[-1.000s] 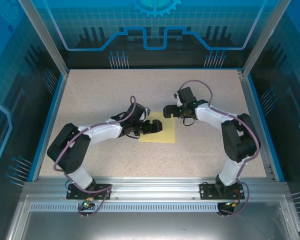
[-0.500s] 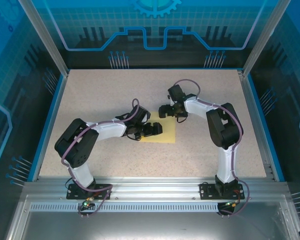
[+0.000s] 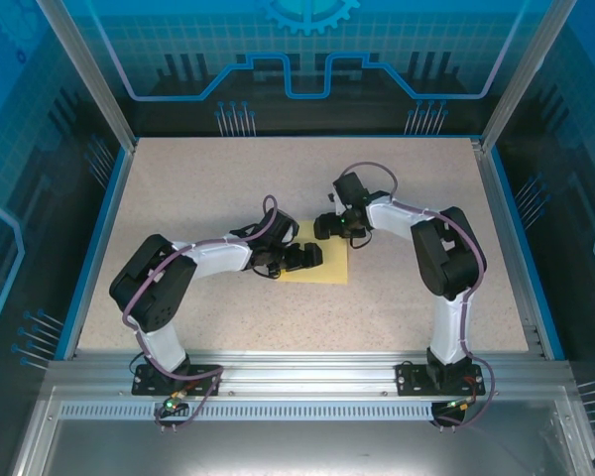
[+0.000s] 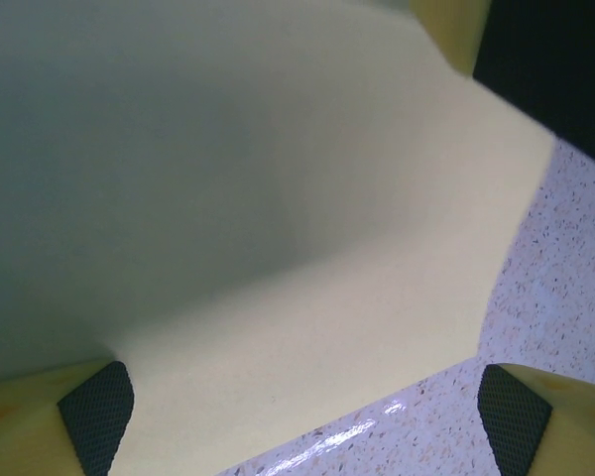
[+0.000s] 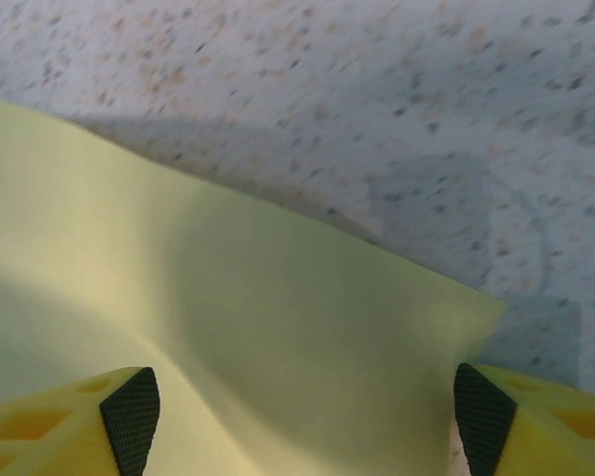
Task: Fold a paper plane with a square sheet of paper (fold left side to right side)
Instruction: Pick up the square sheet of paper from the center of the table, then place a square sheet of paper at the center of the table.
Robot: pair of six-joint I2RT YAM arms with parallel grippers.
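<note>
The pale-yellow square sheet of paper (image 3: pixel 332 268) lies mid-worktop (image 3: pixel 198 188). The left end effector (image 3: pixel 312 256) is over its left part, and the right end effector (image 3: pixel 323 230) is at its far edge.

Pale-yellow square sheet of paper (image 4: pixel 278 198), speckled table (image 4: pixel 565 297) at right — left gripper (image 4: pixel 304 412) spread wide

The left arm (image 3: pixel 213 256) and the right arm (image 3: pixel 446 258) look the same: smooth white covers on the long links and black, rounded housings at the joints. A thin purple cable (image 3: pixel 266 205) runs on the outside of each arm and stands off from it in loose loops. Each arm begins from a flat black base plate (image 3: pixel 174 377) with bolts. The left hand (image 3: pixel 302 256) and the right hand (image 3: pixel 327 228) appear black from above. In the wrist views the fingers (image 5: pixel 40 426) are yellow plastic with hollow moulded cells, and each tip carries a black pad (image 4: pixel 97 415) with a fine diamond texture.
</note>
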